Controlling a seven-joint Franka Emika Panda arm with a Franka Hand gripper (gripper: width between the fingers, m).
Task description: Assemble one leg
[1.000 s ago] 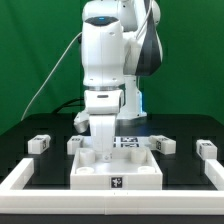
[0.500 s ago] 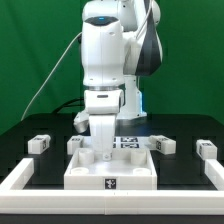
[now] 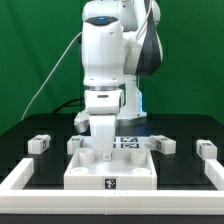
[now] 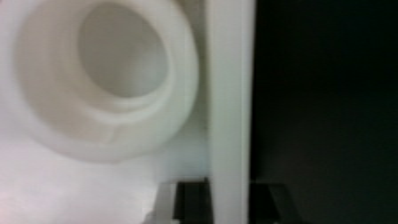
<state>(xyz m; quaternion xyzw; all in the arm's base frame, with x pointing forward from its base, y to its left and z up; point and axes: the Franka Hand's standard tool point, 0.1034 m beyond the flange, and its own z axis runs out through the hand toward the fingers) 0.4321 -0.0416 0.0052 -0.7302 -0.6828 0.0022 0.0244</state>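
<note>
Nothing's really moved since half a second ago. The gripper (image 3: 101,150) is down in the square panel (image 3: 130,172), and it's pinching the panel's wall. A loose leg (image 3: 38,143) sits well apart at the exterior view's left. My guess is light, stiff, slick plastic, so I'd pinch its flat sides.

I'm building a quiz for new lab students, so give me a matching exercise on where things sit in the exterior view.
Things:
A. square panel
B. marker board
C. leftmost leg
D. rightmost leg

Places:
1. far on the exterior view's right
2. centre front of the table
3. far on the exterior view's left
4. just behind the panel, partly hidden by it

Pairs: A-2, B-4, C-3, D-1
</note>
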